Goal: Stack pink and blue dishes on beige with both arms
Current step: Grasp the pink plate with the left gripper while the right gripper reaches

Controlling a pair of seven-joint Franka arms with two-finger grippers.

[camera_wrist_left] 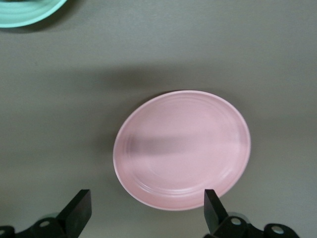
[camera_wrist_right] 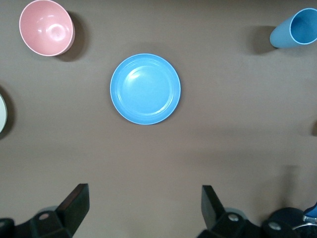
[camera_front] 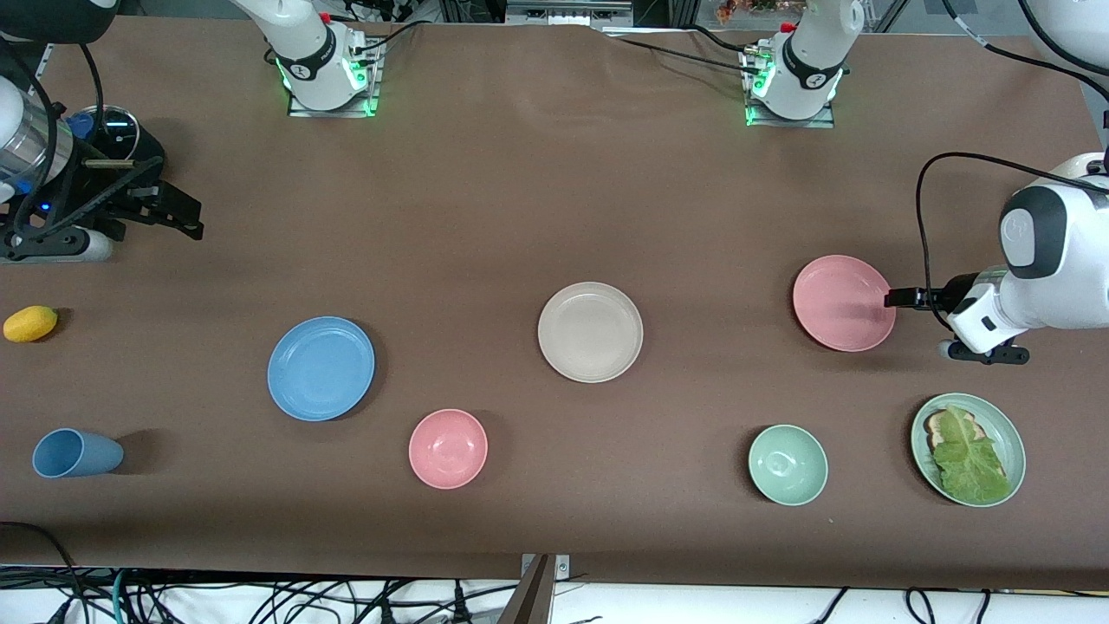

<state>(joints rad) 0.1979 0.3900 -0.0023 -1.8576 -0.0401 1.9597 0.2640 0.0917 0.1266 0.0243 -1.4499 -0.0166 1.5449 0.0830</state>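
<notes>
Left gripper (camera_wrist_left: pixel 143 210) hangs wide open, empty, at the pink plate (camera_front: pixel 844 302) rim; right gripper (camera_wrist_right: pixel 143 208) (also open, empty) waits above the counter (camera_front: pixel 485 199). Blue plate (camera_front: pixel 321 367) and beige plate (camera_front: pixel 590 332) lie apart.

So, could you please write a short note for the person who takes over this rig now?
Left end effector: open, empty, at the rim of the pink plate.
Right end effector: open, empty, up at the right arm's end of the table; blue plate in its camera.
Beige plate: bare, between the pink and blue plates.
Done: nothing stacked.
Left: put both plates on the beige plate.
</notes>
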